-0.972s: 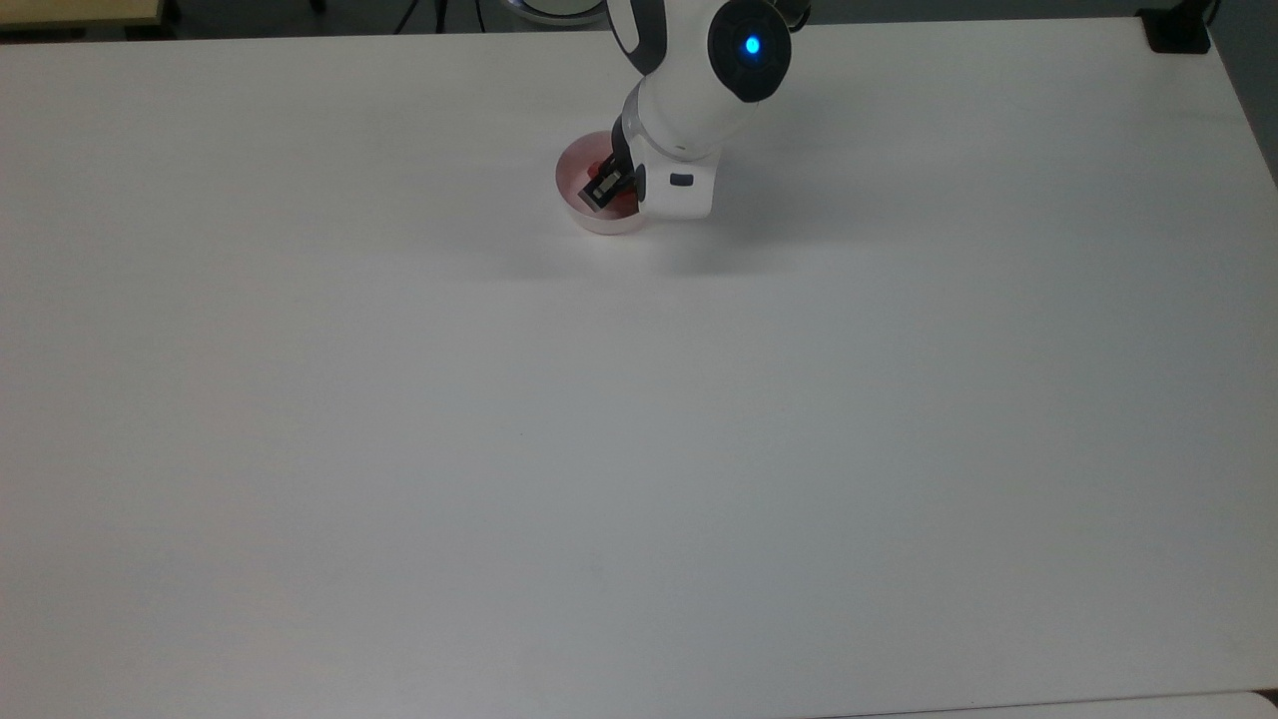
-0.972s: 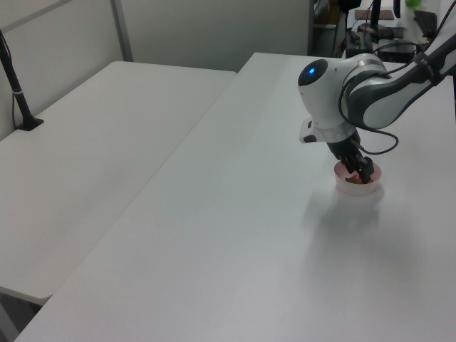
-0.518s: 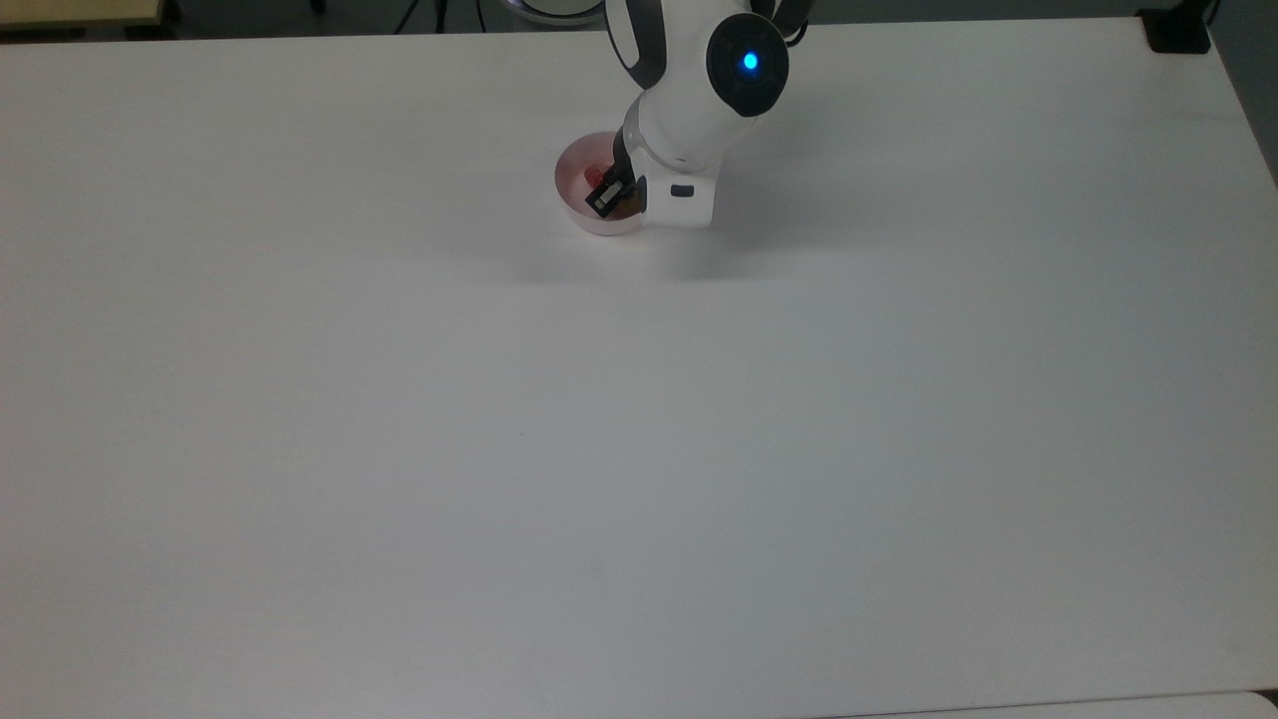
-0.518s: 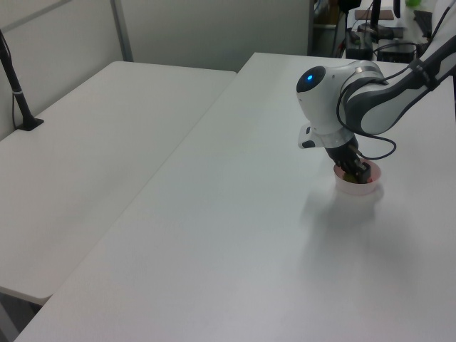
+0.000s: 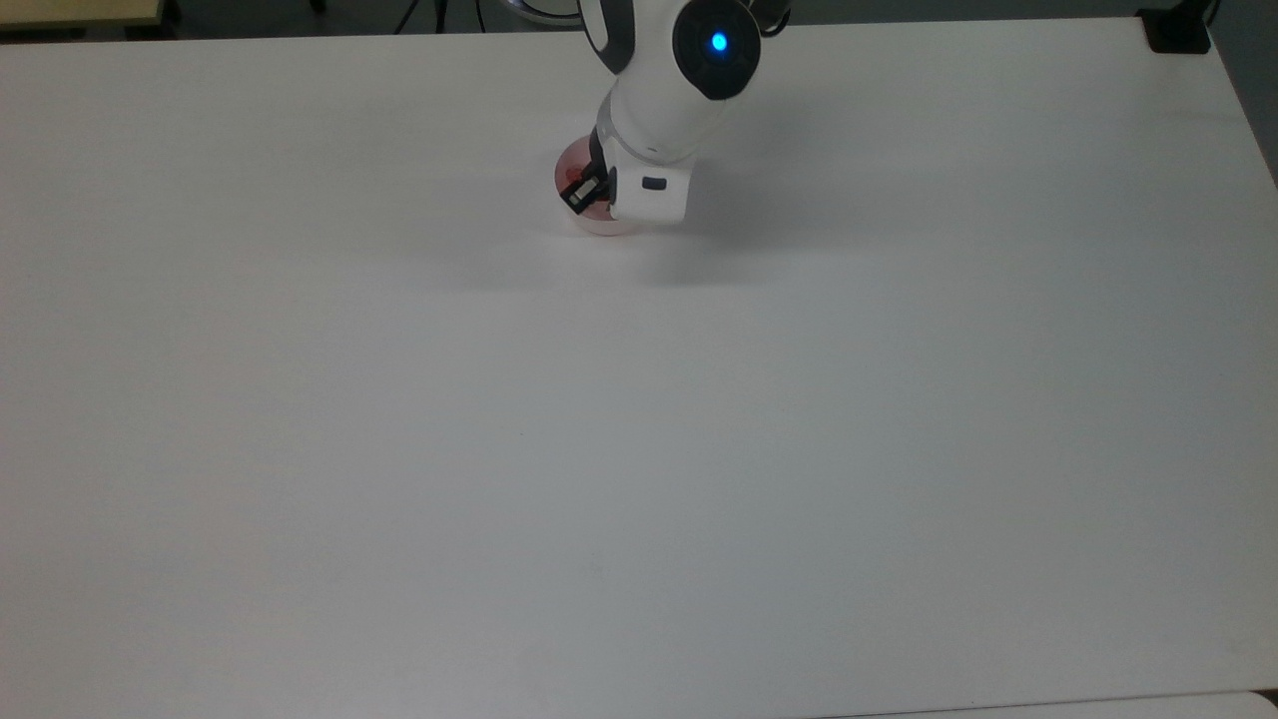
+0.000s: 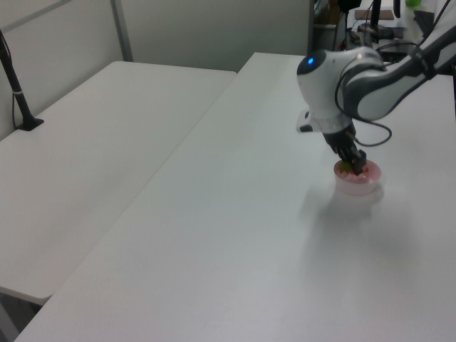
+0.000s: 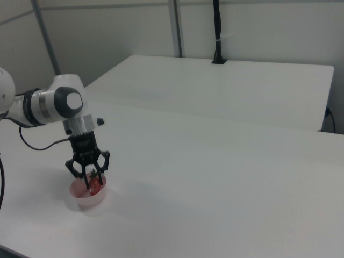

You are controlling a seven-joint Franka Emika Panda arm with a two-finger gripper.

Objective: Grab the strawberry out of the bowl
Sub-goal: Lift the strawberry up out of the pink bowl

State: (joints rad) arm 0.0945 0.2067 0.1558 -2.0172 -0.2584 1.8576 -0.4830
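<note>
The pale pink bowl stands near the far edge of the white table. My gripper points down into the bowl. Its fingers are shut on the small red strawberry, whose green cap points up between them. The berry hangs at about rim height, inside the bowl's outline. In the top view, the white wrist covers the bowl's right half.
A black clamp block sits at the table's far right corner in the top view. A second white table adjoins it, with a black post clamped to it. Cables and equipment stand behind the arm.
The gripper has closed on the strawberry in the bowl and shifted slightly to the top view's left. The bowl has stayed in place.
</note>
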